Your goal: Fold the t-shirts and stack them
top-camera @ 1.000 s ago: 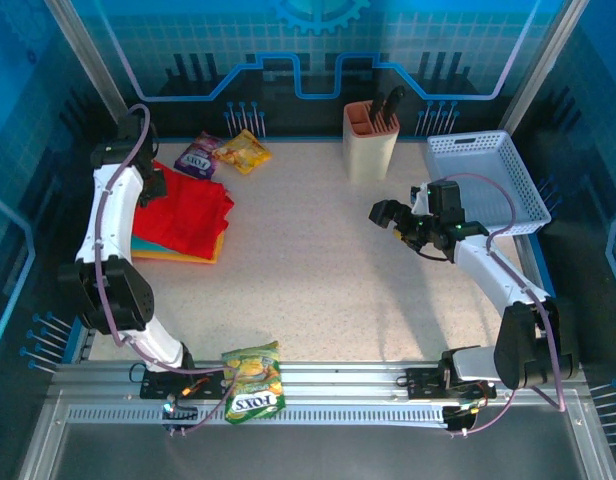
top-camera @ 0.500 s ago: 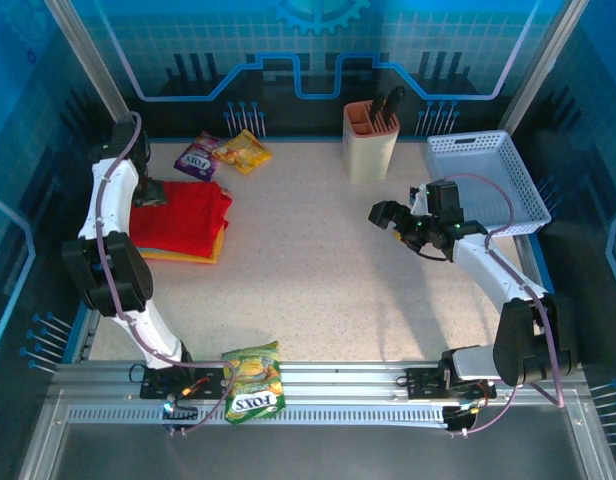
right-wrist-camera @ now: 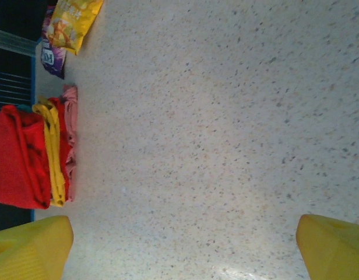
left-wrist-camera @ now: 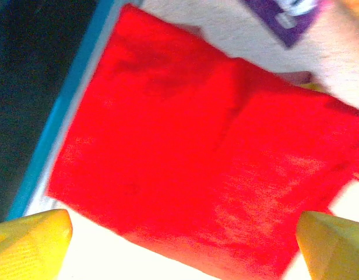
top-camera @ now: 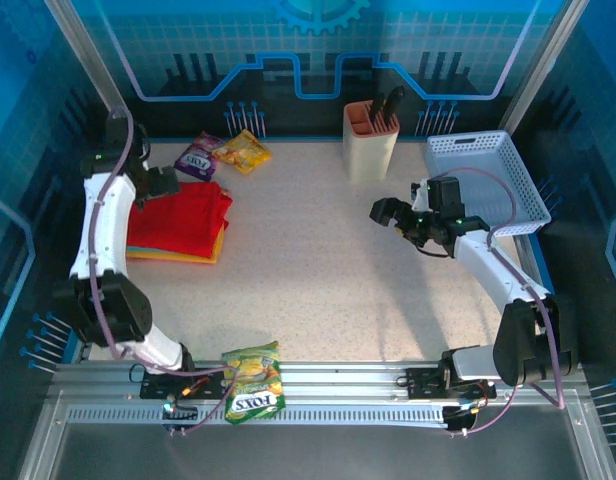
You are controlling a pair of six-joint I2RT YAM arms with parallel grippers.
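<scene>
The left end effector (top-camera: 163,183) has let go of the red t-shirt (top-camera: 183,213) and drawn back toward the far-left corner of the stack. A second ago it was clamped on the cloth, which stood bunched up; now the shirt lies flat. The right arm has hardly shifted.

At the far edge of the surface (top-camera: 308,270) stands a beige holder (top-camera: 369,145) with a dark handle (top-camera: 394,100) poking out of its top (the rest of its contents are too small to make out). A pale slatted basket (top-camera: 488,180) sits to the right of it, just beside the right arm.

The red t-shirt tops the pile at the far left, over an orange-yellow t-shirt (top-camera: 178,256) whose edge shows along the near side. In the left wrist view the red cloth spreads beneath the yellow fingertips (left-wrist-camera: 31,242), which stand wide apart with nothing between them.

The right end effector (top-camera: 378,212) hovers over bare surface near the middle, well apart from the pile, its jaws likewise released and grasping nothing.

A purple packet (top-camera: 196,158) and a yellow packet (top-camera: 243,150) lie just beyond the pile.
</scene>
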